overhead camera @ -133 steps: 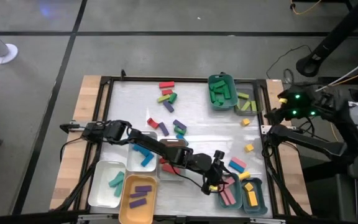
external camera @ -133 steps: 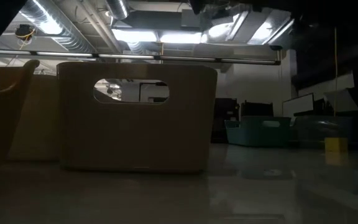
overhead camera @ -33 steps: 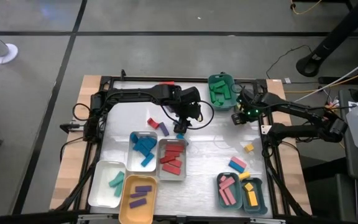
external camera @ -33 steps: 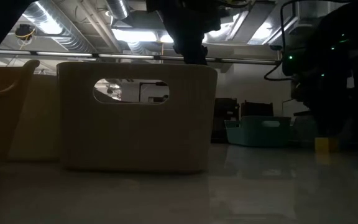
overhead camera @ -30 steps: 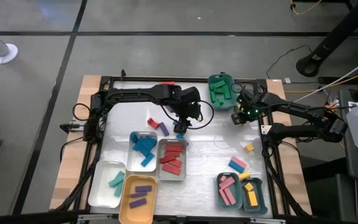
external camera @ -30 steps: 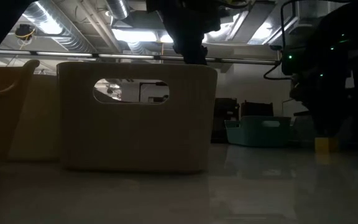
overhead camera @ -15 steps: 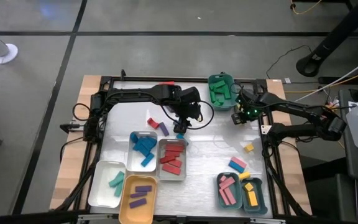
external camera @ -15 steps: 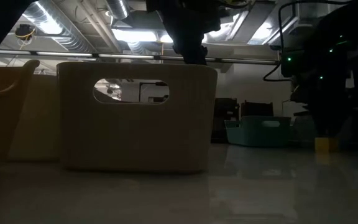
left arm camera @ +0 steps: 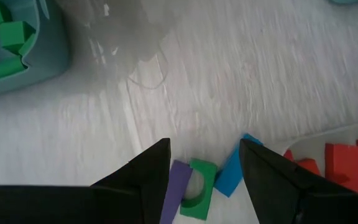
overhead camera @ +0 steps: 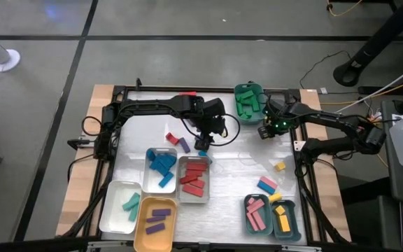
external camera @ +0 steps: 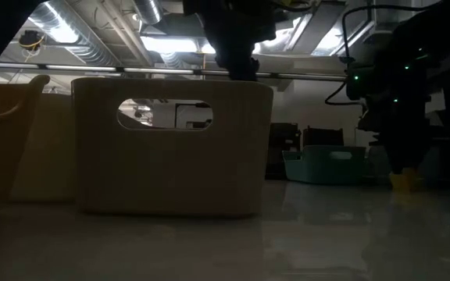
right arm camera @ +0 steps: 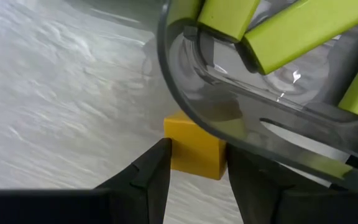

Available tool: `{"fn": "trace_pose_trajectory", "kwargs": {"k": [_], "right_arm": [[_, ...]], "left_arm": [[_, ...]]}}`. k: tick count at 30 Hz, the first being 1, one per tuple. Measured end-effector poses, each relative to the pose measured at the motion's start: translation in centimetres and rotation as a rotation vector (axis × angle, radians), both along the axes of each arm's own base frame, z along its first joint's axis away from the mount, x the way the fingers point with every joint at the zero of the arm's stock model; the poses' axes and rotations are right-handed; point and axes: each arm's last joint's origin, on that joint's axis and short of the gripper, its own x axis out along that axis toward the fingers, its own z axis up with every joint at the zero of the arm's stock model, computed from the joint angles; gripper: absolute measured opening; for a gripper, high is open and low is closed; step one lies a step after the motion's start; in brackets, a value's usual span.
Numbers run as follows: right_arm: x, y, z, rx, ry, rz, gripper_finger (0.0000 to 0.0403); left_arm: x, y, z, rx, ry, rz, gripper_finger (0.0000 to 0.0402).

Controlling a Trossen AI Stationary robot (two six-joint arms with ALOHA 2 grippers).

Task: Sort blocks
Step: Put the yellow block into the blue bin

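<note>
Edged slightly leftward, right gripper (right arm camera: 194, 163) closed on yellow block (right arm camera: 194, 149) beside clear tray (right arm camera: 241, 81); left gripper (left arm camera: 201, 171) open above green block (left arm camera: 197, 186).

One camera looked straight down on the whole table (overhead camera: 222, 164), another sat level at tabletop height facing the room, and both wrist cameras looked closely past their fingers at the same tabletop.
</note>
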Motion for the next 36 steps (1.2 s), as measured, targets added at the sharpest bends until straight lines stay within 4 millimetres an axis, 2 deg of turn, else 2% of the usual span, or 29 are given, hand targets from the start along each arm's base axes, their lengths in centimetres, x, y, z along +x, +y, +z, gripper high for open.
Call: {"fn": "trace_pose_trajectory", "kwargs": {"k": [11, 17, 26, 36], "right_arm": [[0.0, 0.1, 0.5, 0.019, -0.023, 0.028, 0.0152], [0.0, 0.7, 1.0, 0.112, -0.098, 0.046, 0.0152], [1.5, 3.8, 1.0, 0.157, -0.067, 0.173, 0.0152], [3.0, 6.2, 1.1, 0.079, -0.089, 0.309, 0.0152]], "left_arm": [[-0.1, 0.0, 0.0, -0.001, 0.007, 0.000, 0.0180], [-0.1, 0.0, 0.0, -0.003, 0.008, 0.003, 0.0180], [-0.1, 0.0, 0.0, -0.002, 0.007, 0.001, 0.0180], [0.0, -0.6, 0.0, -0.003, 0.008, -0.011, 0.0180]]}}
